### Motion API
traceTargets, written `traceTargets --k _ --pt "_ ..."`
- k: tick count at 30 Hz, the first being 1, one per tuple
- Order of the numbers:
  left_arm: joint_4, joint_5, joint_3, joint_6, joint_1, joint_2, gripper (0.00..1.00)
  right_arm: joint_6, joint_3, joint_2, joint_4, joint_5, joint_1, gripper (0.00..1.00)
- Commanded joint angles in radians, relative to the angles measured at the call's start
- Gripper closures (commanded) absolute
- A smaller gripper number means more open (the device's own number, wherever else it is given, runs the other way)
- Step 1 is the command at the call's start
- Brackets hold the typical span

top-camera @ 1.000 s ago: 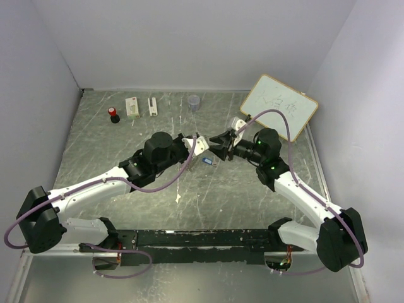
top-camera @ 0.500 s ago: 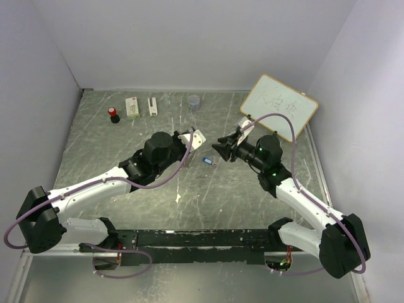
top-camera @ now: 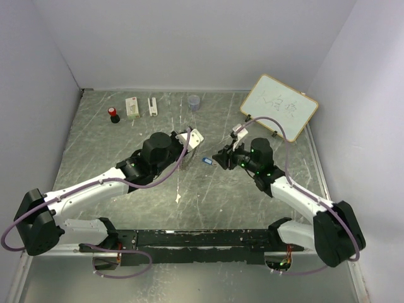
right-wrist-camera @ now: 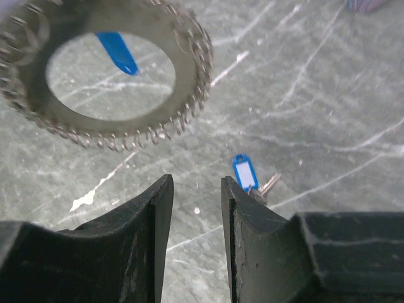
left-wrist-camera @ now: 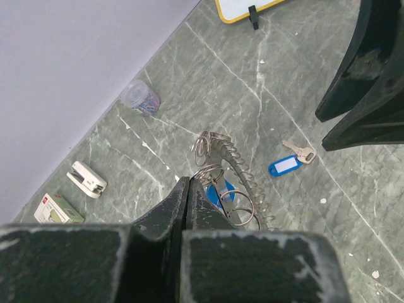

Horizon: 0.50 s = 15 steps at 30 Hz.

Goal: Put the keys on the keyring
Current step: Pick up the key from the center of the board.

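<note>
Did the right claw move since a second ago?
Yes. The right gripper slid toward the near edge, away from the whiteboard and closer to the blue-tagged key.

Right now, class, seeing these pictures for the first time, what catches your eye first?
The spiky, wreath-like keyring, pinched in the shut left hand over the middle of the table, stands out. Next, the bright blue-tagged key lying loose there, ahead of the open right hand.

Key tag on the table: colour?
Key tag: blue with a white insert, best in the right wrist view.
</note>
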Motion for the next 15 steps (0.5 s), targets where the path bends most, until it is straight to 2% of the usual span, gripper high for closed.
traceTargets --k 1,7,15 --pt "0.009 -0.026 0.030 -0.017 -0.007 -0.037 0.93 0.052 0.037 0.104 -0.040 0.043 -0.001 0.64" --pt "0.000 -0.017 0.028 -0.018 -0.007 -0.052 0.93 0.087 0.064 0.237 -0.032 0.072 0.001 0.66" --pt "0.001 -0.010 0.024 -0.017 -0.007 -0.053 0.93 0.064 0.028 0.291 0.050 0.084 0.001 0.69"
